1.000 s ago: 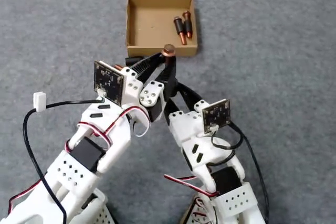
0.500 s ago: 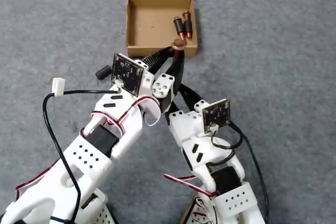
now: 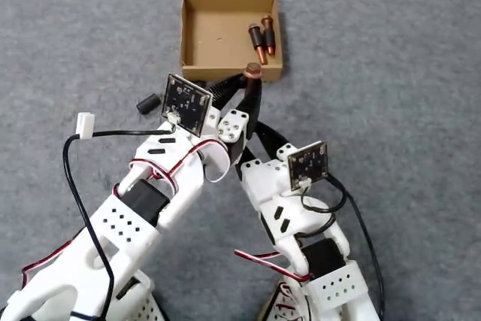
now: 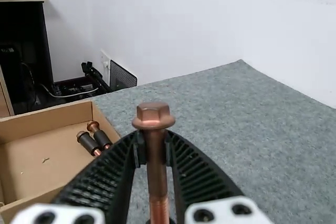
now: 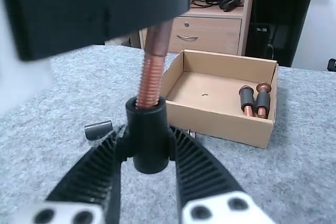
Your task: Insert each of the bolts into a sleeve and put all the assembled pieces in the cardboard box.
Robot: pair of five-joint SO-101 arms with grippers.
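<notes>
Near table's [image 3: 391, 50] far edge, just before cardboard box [image 3: 183, 31] near wall: L gripper [image 4: 153, 148] clamps bolt [image 4: 155, 174] under head, R gripper [image 5: 148, 145] clamps sleeve [image 5: 147, 129], tip just inside bore. I want shaft coaxial w/ sleeve, slow straight push, grips firm.

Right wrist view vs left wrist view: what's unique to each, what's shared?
Right wrist view, not left: the black sleeve clamped in the right gripper, the bolt's threaded end sitting in its mouth, and a loose sleeve on the table. Left wrist view, not right: the bolt's hex head above the left gripper fingers. Both: the bolt, the cardboard box, two assembled pieces inside.
</notes>
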